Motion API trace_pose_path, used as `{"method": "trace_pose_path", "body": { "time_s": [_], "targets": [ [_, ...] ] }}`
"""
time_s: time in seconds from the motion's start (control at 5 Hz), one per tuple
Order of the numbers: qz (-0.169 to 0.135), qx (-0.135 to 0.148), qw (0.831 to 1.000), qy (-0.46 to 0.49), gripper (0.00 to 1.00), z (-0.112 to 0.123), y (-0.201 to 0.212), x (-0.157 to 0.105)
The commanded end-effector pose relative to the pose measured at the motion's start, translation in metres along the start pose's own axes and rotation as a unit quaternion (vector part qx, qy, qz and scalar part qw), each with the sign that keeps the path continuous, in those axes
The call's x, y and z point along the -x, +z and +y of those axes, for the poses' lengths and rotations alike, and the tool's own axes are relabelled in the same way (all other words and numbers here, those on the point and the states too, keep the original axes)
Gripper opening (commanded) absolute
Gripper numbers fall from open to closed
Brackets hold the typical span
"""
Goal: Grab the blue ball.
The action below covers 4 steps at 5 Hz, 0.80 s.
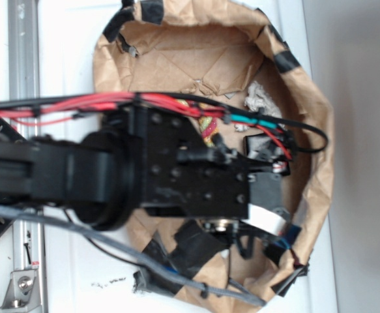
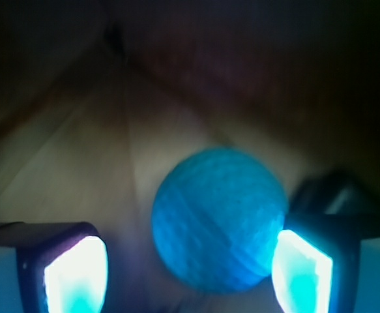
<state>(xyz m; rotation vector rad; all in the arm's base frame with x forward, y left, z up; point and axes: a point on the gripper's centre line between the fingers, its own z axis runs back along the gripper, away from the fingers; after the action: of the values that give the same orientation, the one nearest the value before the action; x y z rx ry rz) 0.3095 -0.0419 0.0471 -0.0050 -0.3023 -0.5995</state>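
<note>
In the wrist view the blue ball point(image 2: 219, 218), a teal-blue sphere, rests on brown paper between my fingers. My gripper point(image 2: 188, 272) is open around it. The right pad point(image 2: 300, 270) sits right beside the ball, while a clear gap separates the left pad point(image 2: 75, 274) from it. In the exterior view my black arm and gripper point(image 1: 266, 195) reach down into the paper-lined basin point(image 1: 317, 130), and the arm hides the ball there.
The brown paper walls rise all round, patched with black tape point(image 1: 286, 60). A crumpled white scrap point(image 1: 261, 98) and a yellow-red item point(image 1: 209, 125) lie near the arm. A dark object point(image 2: 333, 189) sits just behind the right finger. A metal rail point(image 1: 23, 65) runs along the left.
</note>
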Motion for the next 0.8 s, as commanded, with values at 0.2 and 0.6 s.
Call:
{"method": "trace_pose_path", "body": {
  "time_s": [0.2,0.6],
  "targets": [
    [-0.017,-0.005,0.997,0.075,0.0,0.039,0.052,-0.005],
    [0.099,0.033,0.967,0.234,0.0,0.05,0.16,0.026]
  ]
}}
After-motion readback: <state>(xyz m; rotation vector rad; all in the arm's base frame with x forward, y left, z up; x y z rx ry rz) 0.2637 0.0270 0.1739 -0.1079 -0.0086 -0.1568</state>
